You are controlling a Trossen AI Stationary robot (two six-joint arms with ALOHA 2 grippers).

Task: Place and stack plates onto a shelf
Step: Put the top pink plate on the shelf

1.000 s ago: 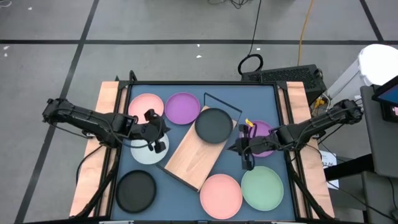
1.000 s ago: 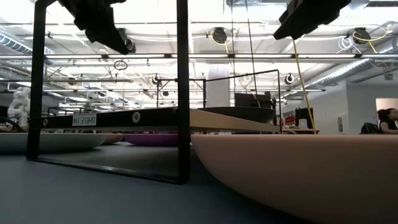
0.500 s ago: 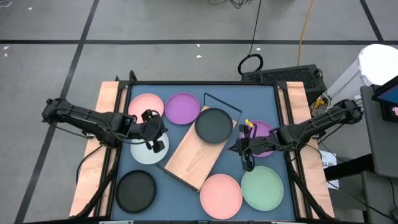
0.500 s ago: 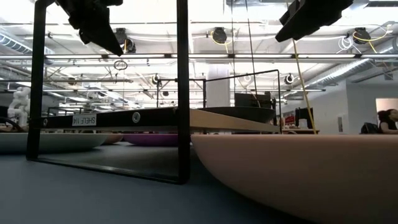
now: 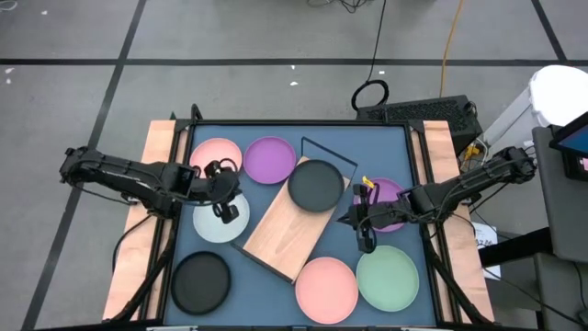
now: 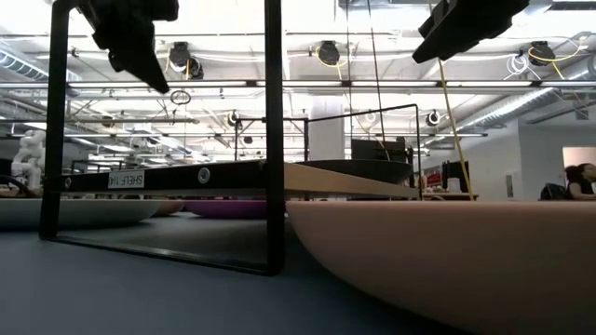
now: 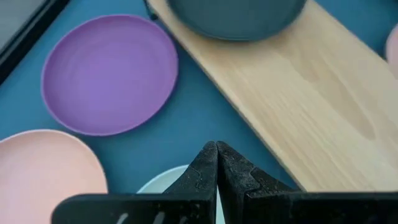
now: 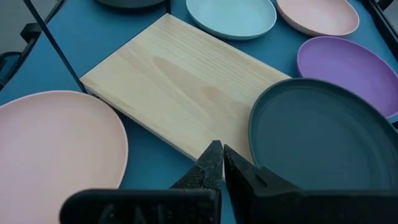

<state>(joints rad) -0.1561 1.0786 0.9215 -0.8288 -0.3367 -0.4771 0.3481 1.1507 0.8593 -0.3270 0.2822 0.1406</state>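
Observation:
The shelf [image 5: 287, 232] lies slantwise mid-table, its wooden board [image 8: 180, 81] carrying one black plate [image 5: 315, 184] on its far end. Round it on the table rest a pink plate [image 5: 216, 158], a purple plate [image 5: 269, 159], the white-grey plate [image 5: 219, 221], a second black plate [image 5: 202, 280], another pink plate [image 5: 326, 287], the pale green plate [image 5: 388, 276] and a purple plate [image 5: 388, 200] partly under the right arm. My left gripper [image 7: 216, 149] is shut and hovers over the white-grey plate's edge. My right gripper [image 8: 217, 150] is shut, hovering beside the shelf's right side.
The shelf's thin black wire frame [image 6: 273, 140] stands upright near the low camera, and another wire loop [image 5: 329, 154] rises at its far end. Wooden side rails [image 5: 161, 184] border the blue table top. Bare board [image 5: 280, 234] lies between the black plate and the near end.
My left gripper has drawn back a little toward the table's left edge, staying raised over the white-grey plate. The plates and the shelf have stayed where they were.

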